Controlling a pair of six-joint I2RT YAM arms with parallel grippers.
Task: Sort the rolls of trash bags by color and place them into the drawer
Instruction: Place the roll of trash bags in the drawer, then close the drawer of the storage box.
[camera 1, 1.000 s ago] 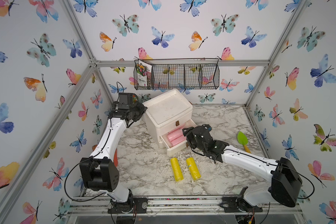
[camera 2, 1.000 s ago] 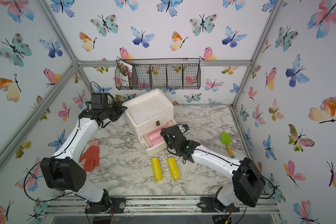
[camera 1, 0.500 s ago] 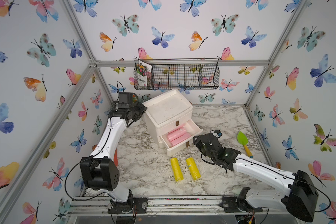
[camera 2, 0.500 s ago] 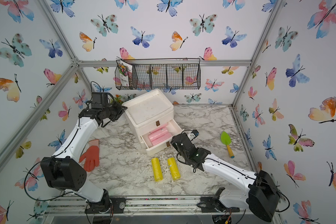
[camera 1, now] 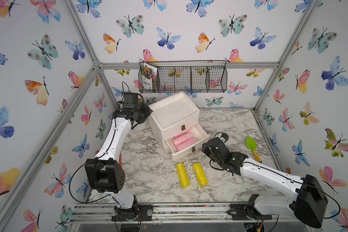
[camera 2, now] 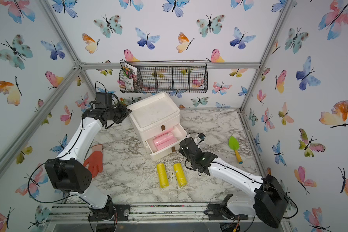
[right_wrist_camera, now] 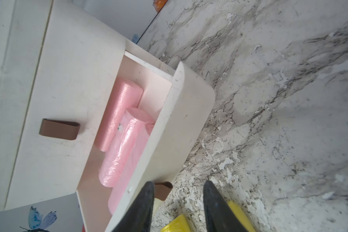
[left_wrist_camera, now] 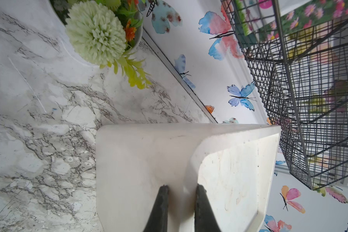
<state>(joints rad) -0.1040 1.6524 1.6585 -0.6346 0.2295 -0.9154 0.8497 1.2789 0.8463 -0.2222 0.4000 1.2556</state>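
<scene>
Obs., standing at the front rail of the cell.

Left pincer (left_wrist_camera: 181,200): narrow. Its two fingers (left_wrist_camera: 162,202) sit either side of the raised rim at a top corner of the white cabinet (camera 1: 174,112), clamped onto it. The arm reaches in from the desk's left side.

Right pincer (right_wrist_camera: 178,200): jaws parted, nothing between them, only the desk (camera 1: 149,170) and a yellow roll beyond them show in the gap. It hangs low, just beside the front panel of the open lower drawer (camera 1: 181,155), near the drawer's brown pull tab (right_wrist_camera: 163,189).

Pink rolls (camera 1: 184,139): three, lying side by side inside the drawer, parallel to its front. The right wrist view shows them packed close, touching one another (right_wrist_camera: 121,128).

Yellow rolls (camera 1: 182,175): two, lying flat on the desk just in front of the drawer, roughly parallel, a small gap between them. Second one at (camera 1: 200,174). Both top views agree (camera 2: 162,175). Neither is touched by a pincer.

Upper drawer of the cabinet closed.

Other items: green trowel (camera 1: 251,145) with yellow handle by the right wall; orange glove (camera 2: 94,160) on the desk beside the left arm; wire basket (camera 1: 183,79) on the back wall; potted artificial flowers (left_wrist_camera: 96,32) behind the cabinet.
</scene>
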